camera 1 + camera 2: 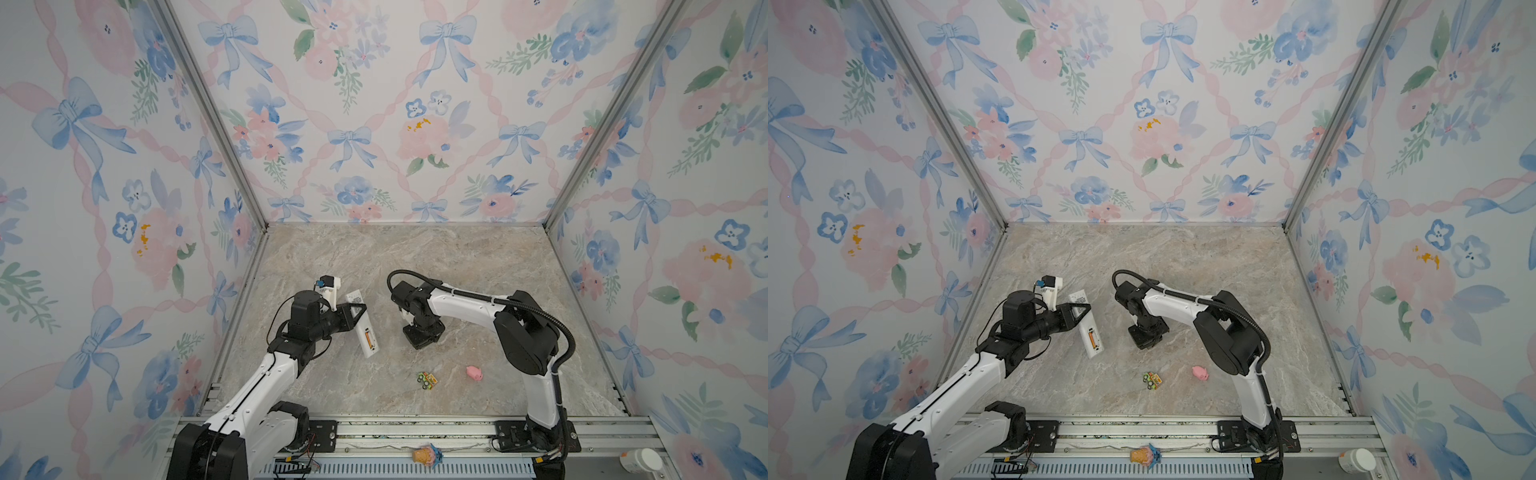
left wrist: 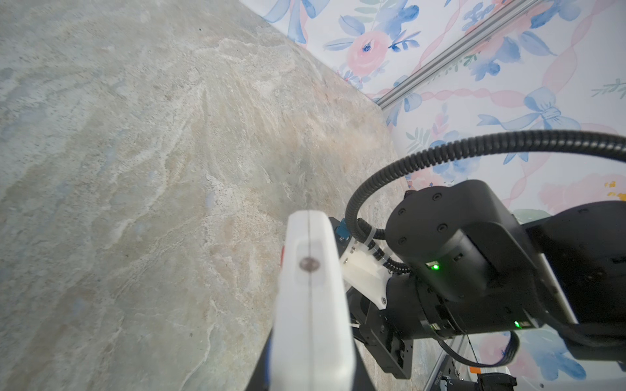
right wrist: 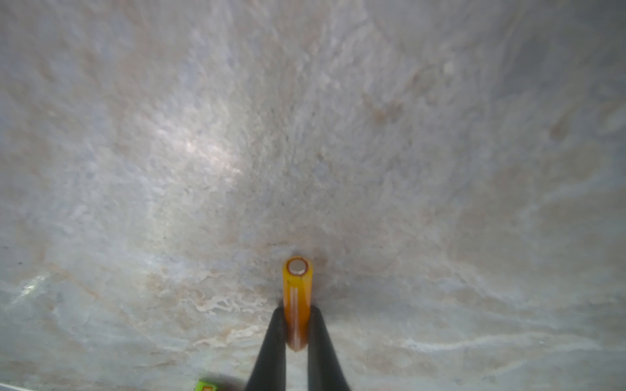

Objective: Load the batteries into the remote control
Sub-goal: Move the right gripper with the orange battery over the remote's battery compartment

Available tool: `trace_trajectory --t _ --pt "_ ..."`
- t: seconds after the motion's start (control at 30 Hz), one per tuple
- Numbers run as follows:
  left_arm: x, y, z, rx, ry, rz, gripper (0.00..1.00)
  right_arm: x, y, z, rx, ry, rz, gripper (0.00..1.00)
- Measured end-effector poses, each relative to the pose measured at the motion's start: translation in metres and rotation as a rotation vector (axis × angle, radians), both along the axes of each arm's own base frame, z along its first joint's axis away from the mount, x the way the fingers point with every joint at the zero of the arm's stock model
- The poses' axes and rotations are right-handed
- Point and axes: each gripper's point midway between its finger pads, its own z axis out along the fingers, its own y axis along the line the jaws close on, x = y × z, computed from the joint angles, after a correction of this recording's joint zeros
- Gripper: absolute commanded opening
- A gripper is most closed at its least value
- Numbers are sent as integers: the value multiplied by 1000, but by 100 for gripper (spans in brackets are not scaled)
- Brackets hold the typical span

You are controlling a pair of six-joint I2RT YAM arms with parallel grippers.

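The right claw [image 3: 297, 309] is clamped on a battery [image 3: 297, 291]. Its two black fingers [image 3: 271, 338] pinch the orange cylinder near one end, and the rest pokes out sideways, across the fingers' own line. In both top views that claw points straight down at the table [image 1: 415, 257], so the battery lies roughly level under the wrist, hidden from above. Whether its far end touches the stone I cannot tell. The remote [image 1: 361, 326] lies at about 9 o'clock from the right claw, near it but clearly apart. The left claw [image 1: 356, 309] is closed near its 11 o'clock end, holding it back side up. The remote's long axis runs from roughly 11 o'clock to 5 o'clock. The open bay sits toward the 5 o'clock end, which is the end closer to the right claw. One loaded battery [image 1: 368, 337] shows there as an orange strip that seems to lie along the remote's length. The coming move probably turns on lining the two up: the held battery is roughly level, and the free slot lies flat along the 11-to-5 line. The right arm carries the battery and is the nearer one to the bay. It would have to travel toward 9 o'clock and turn its wrist until the cylinder lies parallel with the strip beside it, while the left arm steadies the remote.
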Motion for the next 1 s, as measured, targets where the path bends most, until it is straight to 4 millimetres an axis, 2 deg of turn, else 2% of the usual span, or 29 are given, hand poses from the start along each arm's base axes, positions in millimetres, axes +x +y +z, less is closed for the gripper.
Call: trace_trajectory --t 0.27,0.53,0.7,1.0 --pt "6 -1 2 -16 -9 7 0 4 6 32 75 -55 0 0" --pt "9 -2 -5 -15 8 9 0 -4 15 57 147 -62 13 0" --pt "12 -2 -4 -20 9 9 0 -11 34 78 206 -57 44 0" --pt "14 -5 7 -56 -23 -5 0 -9 65 129 338 -71 59 0"
